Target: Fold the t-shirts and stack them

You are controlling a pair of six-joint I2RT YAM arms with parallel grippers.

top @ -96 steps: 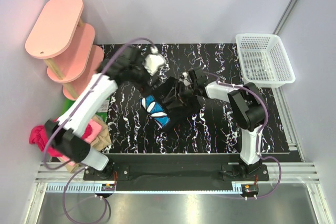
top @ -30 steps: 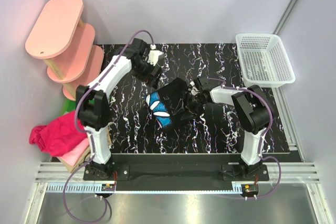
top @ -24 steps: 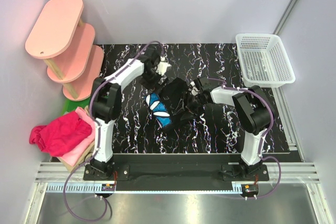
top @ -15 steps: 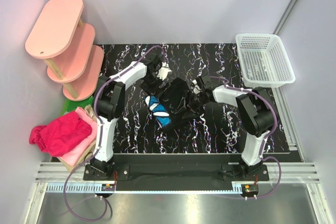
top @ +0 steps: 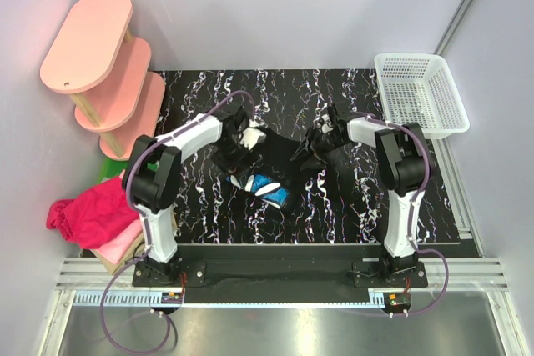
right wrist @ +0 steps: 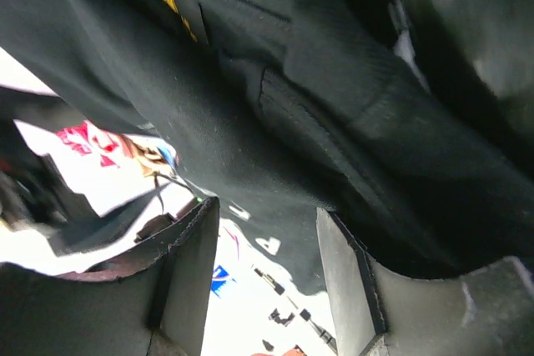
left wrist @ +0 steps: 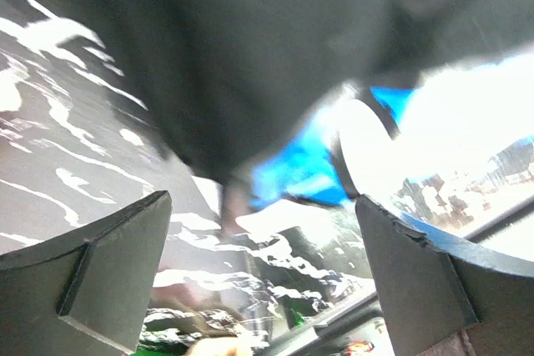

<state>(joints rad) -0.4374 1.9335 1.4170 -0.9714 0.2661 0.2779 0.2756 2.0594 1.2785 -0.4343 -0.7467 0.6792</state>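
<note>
The black t-shirt (top: 269, 160), bunched at the frame's centre half a second ago, is now being drawn wider across the tabletop (top: 350, 206) between the left gripper (top: 244, 135), fingers (left wrist: 100, 264) spread wide, and the right gripper (top: 319, 141), fingers (right wrist: 188, 264) narrowed on cloth, likely being flattened for folding.
</note>
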